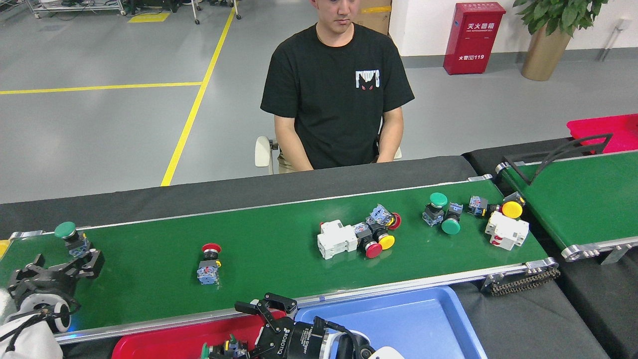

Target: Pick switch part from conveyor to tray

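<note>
Upright red-capped switch part [209,263] and other parts on long dark-green conveyor [269,234]; red plastic tray [169,341] just below conveyor's near rail.

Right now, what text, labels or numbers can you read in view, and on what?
"ROBOTIQ": on the right hand's black body.
"119": on the red fire-extinguisher cabinet, after two unreadable characters; white Chinese characters above, too small to be sure of.
Black T-shirt: white chest print, unreadable.
</note>
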